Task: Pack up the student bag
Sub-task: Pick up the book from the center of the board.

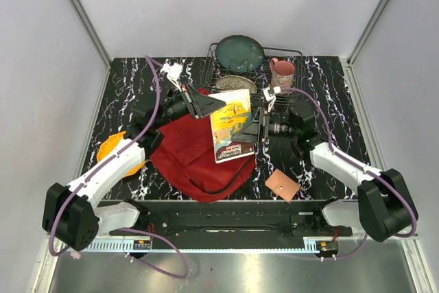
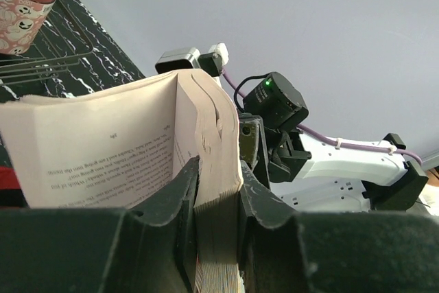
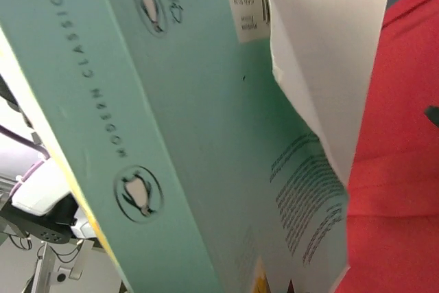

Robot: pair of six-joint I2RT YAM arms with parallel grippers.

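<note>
Black fingers [image 2: 171, 200] of the left gripper [image 2: 218, 200] are pinched almost together on the page block of a paperback book [image 2: 103, 149]. Its front leaves fan open to one side. The right gripper [image 1: 254, 128] sits against the book's right edge in the overhead view. Its own camera shows mostly the teal cover, so I cannot tell whether it grips.

The book hangs tilted between the two arms, above the far right part of the student bag [image 1: 195, 159]. The bag lies slumped mid-table, close to the arm bases. The step in hand appears to be bringing the book over the bag for loading. No open mouth is visible in the fabric, so the next move probably calls for finding the opening and lowering the book edge-first.

The loose cover and fanned pages could snag on the fabric. A dish rack [image 1: 210, 60] stands just beyond the book, with a pink mug [image 1: 282, 72] at its right. A brown flat piece [image 1: 282, 184] lies near right, an orange object [image 1: 108, 150] at left. Bare table [image 1: 336, 101] shows to the right.
</note>
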